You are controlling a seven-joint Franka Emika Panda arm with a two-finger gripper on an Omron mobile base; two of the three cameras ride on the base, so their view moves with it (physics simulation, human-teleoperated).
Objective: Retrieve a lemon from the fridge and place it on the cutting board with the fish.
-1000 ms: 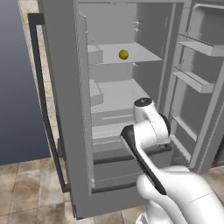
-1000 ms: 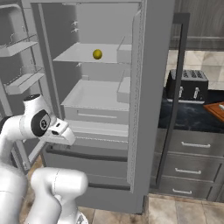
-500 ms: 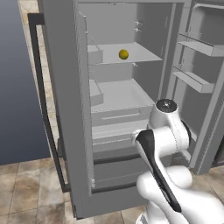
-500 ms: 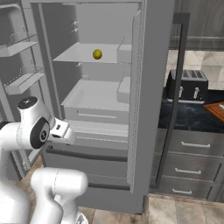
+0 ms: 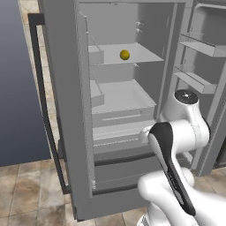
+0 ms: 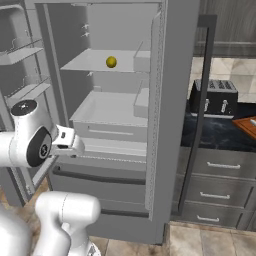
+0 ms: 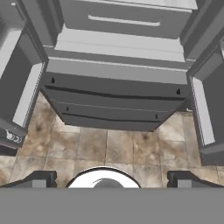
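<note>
The fridge (image 5: pixel 119 110) stands with both upper doors swung wide, so its pale shelves are open to the front — a state that suits a reach inside. On the left the open door with its long dark handle (image 5: pixel 44 106) juts toward the base and walls off that side. The lemon (image 5: pixel 125 54) sits alone on the upper shelf (image 5: pixel 132 55), toward that shelf's middle and back from its front edge, with bare shelf on both sides and open height above it. That room should let the fingers come in on either side of the fruit without brushing the shelf's side walls.

The gripper (image 7: pixel 112 177) hangs low in front of the fridge, aimed down at its lower drawers (image 7: pixel 113 103) and the tiled floor; its two fingertips (image 7: pixel 37 178) stand spread wide, with nothing between them. It is well below the lemon, so a rise and a forward reach are likely needed.

Further right, the right-hand door's bins (image 5: pixel 201 46) edge the opening. In the right base view a dark toaster (image 6: pixel 215 96) stands on the counter, and the cutting board (image 6: pixel 246 125) shows at the counter's far right edge — well apart from the fridge.
</note>
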